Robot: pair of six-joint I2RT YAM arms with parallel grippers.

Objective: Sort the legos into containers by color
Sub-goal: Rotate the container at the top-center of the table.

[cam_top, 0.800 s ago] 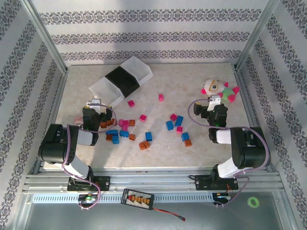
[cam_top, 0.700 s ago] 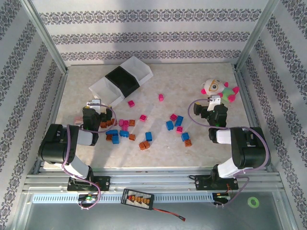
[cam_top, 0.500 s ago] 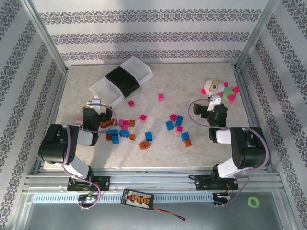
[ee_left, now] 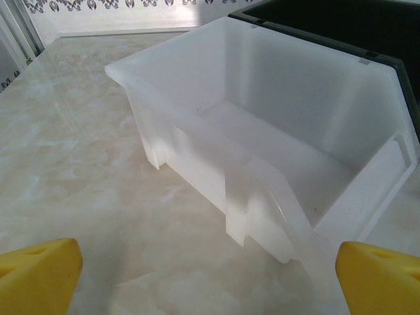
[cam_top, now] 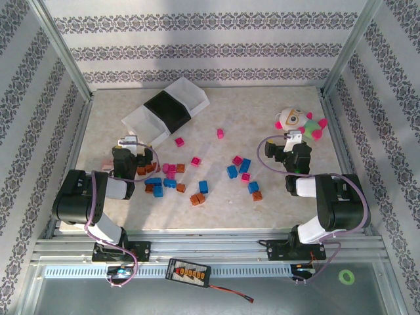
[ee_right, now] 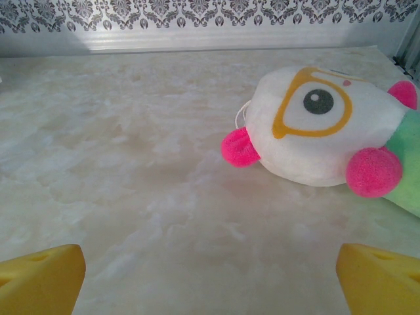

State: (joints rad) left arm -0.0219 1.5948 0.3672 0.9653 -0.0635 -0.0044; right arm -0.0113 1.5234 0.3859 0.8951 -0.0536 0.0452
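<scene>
The left gripper (cam_top: 129, 143) is seen with its jaws spread fully apart and nothing held between them. In the left wrist view its yellow fingertips (ee_left: 39, 275) are set at the two bottom corners, and the nearest white container (ee_left: 282, 151) lies just ahead, untouched. The right gripper (cam_top: 289, 140) is likewise spread wide and empty (its yellow pads (ee_right: 377, 279) frame bare marble), with the plush toy (ee_right: 315, 125) lying ahead and to the right, not touched. The legos (cam_top: 203, 186) are scattered on the table (cam_top: 262, 105) between the two arms, orange-brown, blue and pink mixed. The containers (cam_top: 167, 110) are lined up in a slanting row at the far left, beyond the left gripper.
</scene>
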